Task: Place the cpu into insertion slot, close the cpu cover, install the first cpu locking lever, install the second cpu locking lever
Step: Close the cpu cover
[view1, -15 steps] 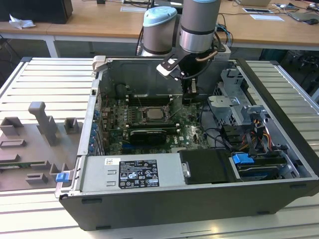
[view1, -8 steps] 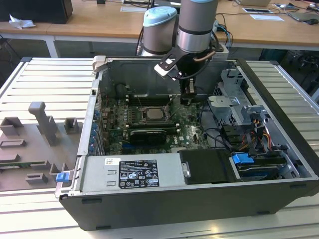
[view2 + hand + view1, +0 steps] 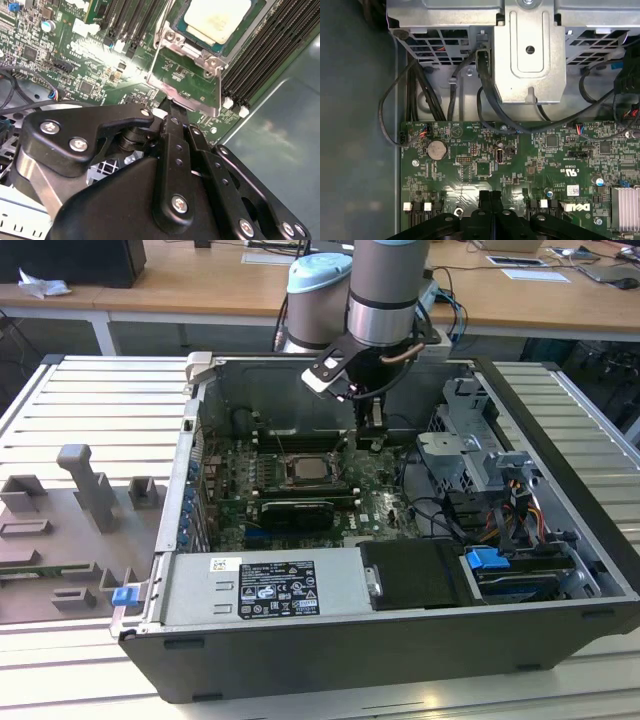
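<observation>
- Exterior view: the gripper (image 3: pixel 368 440) hung inside the open computer case (image 3: pixel 330 665) on the bench (image 3: pixel 90 405), low over the green board. The cpu (image 3: pixel 303 470) lay flat in the insertion slot (image 3: pixel 305 486), just beside the gripper toward the exterior view's left and slightly nearer the camera. The first step therefore read as done.
- Second wrist view: the gripper (image 3: pixel 172 107) had its fingers drawn together with no gap between them. Its tip was close to the free edge of the cpu cover (image 3: pixel 216 92). Whether that thin lip was pinched could not be told. The cover stood tilted up, not down on the chip, and green board showed through its square cut-out. It lay between the gripper and the cpu (image 3: pixel 217 19), with its free edge running across the line of the fingers. The chip sat within the silver rim of the insertion slot (image 3: pixel 186 44), flanked by black memory slots (image 3: pixel 260 65).
- First wrist view: the gripper (image 3: pixel 491 196) showed the same closed fingers above the motherboard (image 3: pixel 520 165), facing a grey drive cage (image 3: pixel 530 50) and loose black cables (image 3: pixel 487 100). These lay on the side away from the socket.
</observation>
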Action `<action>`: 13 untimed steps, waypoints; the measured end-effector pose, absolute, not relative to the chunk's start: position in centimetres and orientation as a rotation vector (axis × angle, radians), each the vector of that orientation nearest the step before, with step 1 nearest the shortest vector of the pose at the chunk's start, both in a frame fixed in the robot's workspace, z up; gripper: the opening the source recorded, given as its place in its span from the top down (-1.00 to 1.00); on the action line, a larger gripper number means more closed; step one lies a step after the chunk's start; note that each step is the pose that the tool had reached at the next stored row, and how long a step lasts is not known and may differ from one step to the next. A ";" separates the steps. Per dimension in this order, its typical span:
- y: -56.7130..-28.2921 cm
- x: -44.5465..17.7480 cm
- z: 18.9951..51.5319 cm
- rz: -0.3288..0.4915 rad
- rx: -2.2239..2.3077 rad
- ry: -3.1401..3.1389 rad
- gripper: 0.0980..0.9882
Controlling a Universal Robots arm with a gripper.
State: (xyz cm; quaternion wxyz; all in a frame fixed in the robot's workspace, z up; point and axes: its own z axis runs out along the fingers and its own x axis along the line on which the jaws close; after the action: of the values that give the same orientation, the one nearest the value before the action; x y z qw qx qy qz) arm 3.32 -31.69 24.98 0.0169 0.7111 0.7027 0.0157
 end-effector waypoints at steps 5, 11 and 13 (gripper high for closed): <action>-31.7 2.6 25.0 0.049 2.210 2.184 0.98; -31.7 1.8 25.0 0.049 2.210 2.184 0.98; -31.7 1.6 25.0 0.049 2.210 2.184 0.98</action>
State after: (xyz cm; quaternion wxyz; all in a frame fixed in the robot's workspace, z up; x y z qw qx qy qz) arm 1.65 -31.69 24.98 0.0169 0.7111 0.7027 0.0157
